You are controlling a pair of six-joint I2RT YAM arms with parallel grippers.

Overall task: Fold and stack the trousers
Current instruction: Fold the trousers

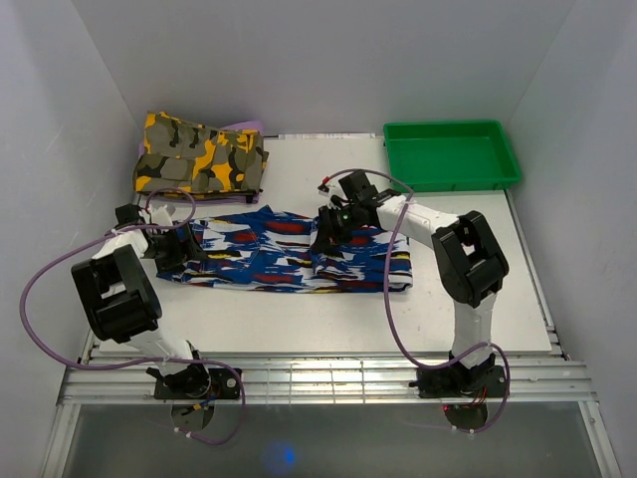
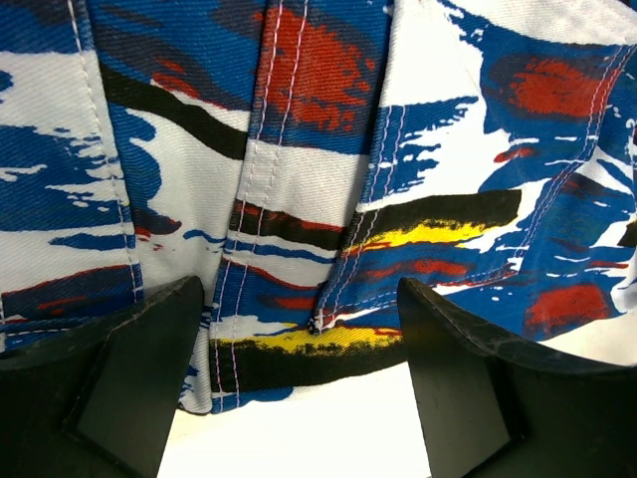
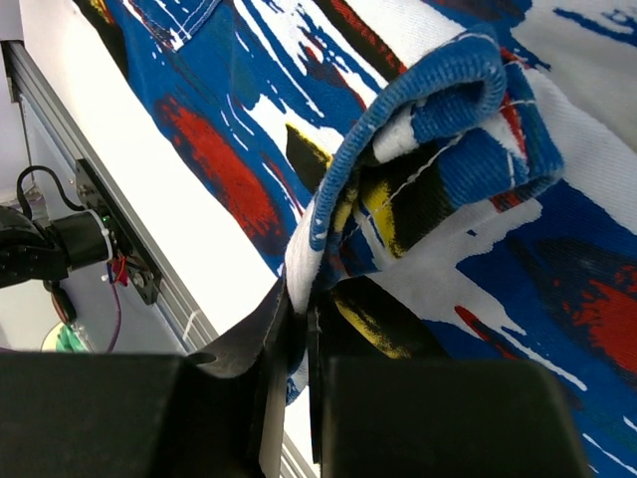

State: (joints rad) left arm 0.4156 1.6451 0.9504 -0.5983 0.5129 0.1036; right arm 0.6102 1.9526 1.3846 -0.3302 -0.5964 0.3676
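The blue trousers (image 1: 289, 254) with white, red, black and yellow streaks lie across the middle of the white table, partly folded over at the right. My left gripper (image 1: 177, 249) is open at their left end; in the left wrist view its fingers (image 2: 129, 383) stand either side of the hem (image 2: 299, 344), low over the table. My right gripper (image 1: 328, 237) is shut on a bunched fold of the trousers (image 3: 418, 149) and holds it lifted above the cloth below.
A folded yellow, olive and black camouflage garment (image 1: 199, 154) lies at the back left. A green tray (image 1: 453, 154) stands at the back right. The table's front rail (image 1: 318, 383) runs along the near edge.
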